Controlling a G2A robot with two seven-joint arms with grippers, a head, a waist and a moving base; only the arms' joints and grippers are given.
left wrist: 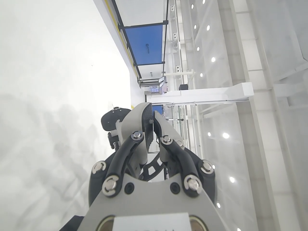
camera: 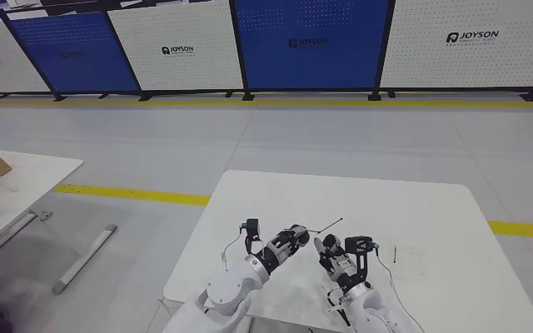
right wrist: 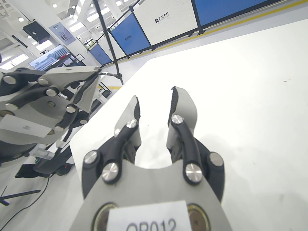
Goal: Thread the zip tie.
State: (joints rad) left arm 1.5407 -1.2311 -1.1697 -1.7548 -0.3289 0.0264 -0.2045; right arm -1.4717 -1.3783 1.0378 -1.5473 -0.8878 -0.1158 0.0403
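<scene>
Grip firm with the left gripper [left wrist: 152,111], jaws pinched shut on the zip tie [right wrist: 103,25], strap jutting free past its tips and above the table [camera: 416,208]. Judging by that, line up tail and head next: bring in the right gripper [right wrist: 155,93], jaws spread wide and empty just beside the left gripper, and close on the loose strap near its end, not mid-length, so as not to bow it. Cannot tell the head end from the tail; check before feeding. Move slowly, tail square to the slot, no twisting. Under the left gripper, a plain white table, matt, with rounded corners. Well beyond the left gripper, grey floor [camera: 333,133] with a yellow line [camera: 125,193], then blue and white perforated panels [camera: 308,42].
</scene>
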